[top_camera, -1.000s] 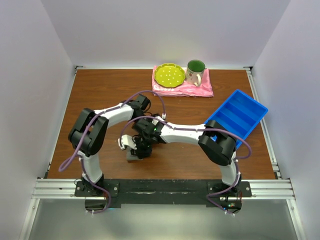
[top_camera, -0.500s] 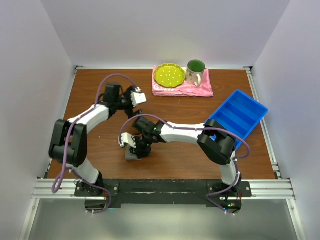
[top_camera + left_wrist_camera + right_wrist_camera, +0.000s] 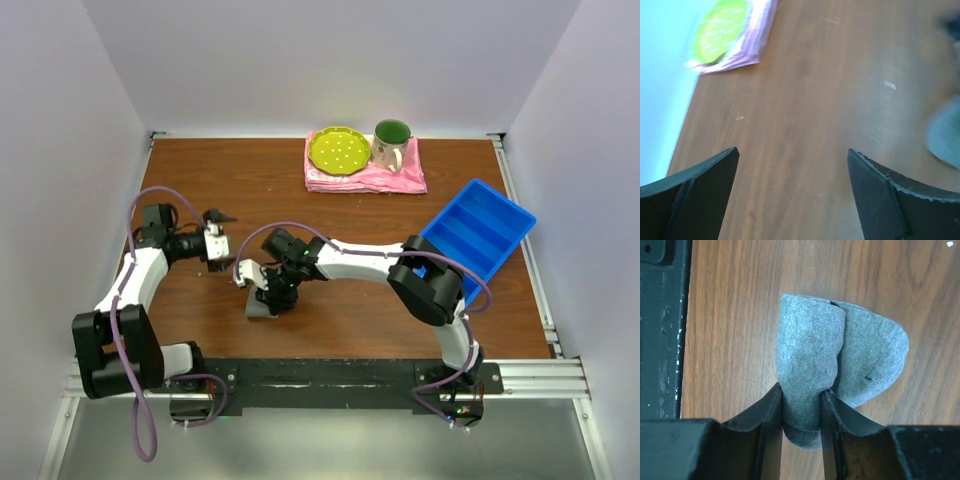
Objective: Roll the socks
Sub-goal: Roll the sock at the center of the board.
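The socks (image 3: 840, 355) are a grey knitted bundle, folded over on itself, lying on the wooden table near its front edge (image 3: 262, 308). My right gripper (image 3: 802, 394) is shut on the near part of the bundle, one finger pressing each side. From above, that gripper (image 3: 272, 293) stands over the socks. My left gripper (image 3: 221, 241) hovers to the left of the socks, apart from them. It is open (image 3: 792, 152) with only bare wood between its fingers. A blurred grey patch (image 3: 945, 134) at the right edge of the left wrist view may be the socks.
A pink cloth (image 3: 402, 181) lies at the back of the table with a green plate (image 3: 338, 150) and a green-lined mug (image 3: 391, 143) on it. A blue bin (image 3: 475, 232) sits tilted at the right. White walls enclose the table.
My left arm has pulled away from the socks, swinging back and then out to the left, and its jaws have opened. The right gripper has stayed shut on the socks.
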Controlling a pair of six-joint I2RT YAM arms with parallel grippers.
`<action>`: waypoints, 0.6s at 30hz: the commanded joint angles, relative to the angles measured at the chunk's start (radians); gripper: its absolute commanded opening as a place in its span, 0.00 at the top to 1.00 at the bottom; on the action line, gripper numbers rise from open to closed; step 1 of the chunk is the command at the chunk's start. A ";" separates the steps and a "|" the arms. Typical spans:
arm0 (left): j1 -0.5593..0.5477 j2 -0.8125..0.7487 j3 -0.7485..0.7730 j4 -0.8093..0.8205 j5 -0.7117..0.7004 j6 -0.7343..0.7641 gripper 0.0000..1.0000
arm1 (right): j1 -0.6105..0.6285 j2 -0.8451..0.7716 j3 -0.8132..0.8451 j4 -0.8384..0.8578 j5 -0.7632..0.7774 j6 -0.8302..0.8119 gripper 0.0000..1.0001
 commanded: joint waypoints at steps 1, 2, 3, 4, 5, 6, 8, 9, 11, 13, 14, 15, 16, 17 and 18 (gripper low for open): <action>0.025 0.055 -0.009 -0.577 0.155 0.715 0.07 | -0.017 0.092 -0.006 -0.069 0.068 0.003 1.00; 0.026 0.075 -0.023 -0.666 0.149 0.841 0.08 | -0.022 0.095 -0.003 -0.072 0.065 0.006 1.00; 0.025 0.079 -0.032 -0.702 0.141 0.902 0.08 | -0.025 0.097 0.002 -0.074 0.059 0.005 1.00; 0.025 0.082 -0.046 -0.728 0.123 0.953 0.08 | -0.028 0.101 0.011 -0.081 0.054 0.006 1.00; 0.026 0.073 -0.079 -0.742 0.117 1.011 0.07 | -0.036 0.107 0.017 -0.086 0.048 0.011 1.00; 0.026 0.066 -0.095 -0.733 0.105 1.013 0.07 | -0.039 0.112 0.023 -0.090 0.042 0.012 1.00; 0.026 0.033 -0.147 -0.704 0.063 1.031 0.06 | -0.051 0.123 0.042 -0.101 0.035 0.017 1.00; 0.026 0.017 -0.162 -0.689 0.051 1.030 0.06 | -0.054 0.130 0.046 -0.104 0.034 0.017 1.00; 0.023 -0.012 -0.194 -0.661 0.011 1.022 0.05 | -0.059 0.133 0.056 -0.104 0.031 0.019 1.00; 0.020 -0.017 -0.202 -0.661 -0.013 1.024 0.04 | -0.060 0.138 0.065 -0.106 0.028 0.020 1.00; 0.016 -0.012 -0.205 -0.678 -0.023 1.046 0.04 | -0.060 0.140 0.066 -0.106 0.026 0.023 1.00; 0.014 -0.006 -0.205 -0.684 -0.030 1.057 0.04 | -0.060 0.141 0.068 -0.106 0.028 0.023 1.00; 0.011 -0.003 -0.205 -0.688 -0.036 1.064 0.04 | -0.060 0.147 0.073 -0.107 0.026 0.025 1.00; 0.007 0.003 -0.211 -0.696 -0.041 1.083 0.04 | -0.060 0.150 0.076 -0.107 0.023 0.026 1.00; 0.005 0.005 -0.216 -0.687 -0.044 1.088 0.04 | -0.060 0.150 0.079 -0.109 0.023 0.028 1.00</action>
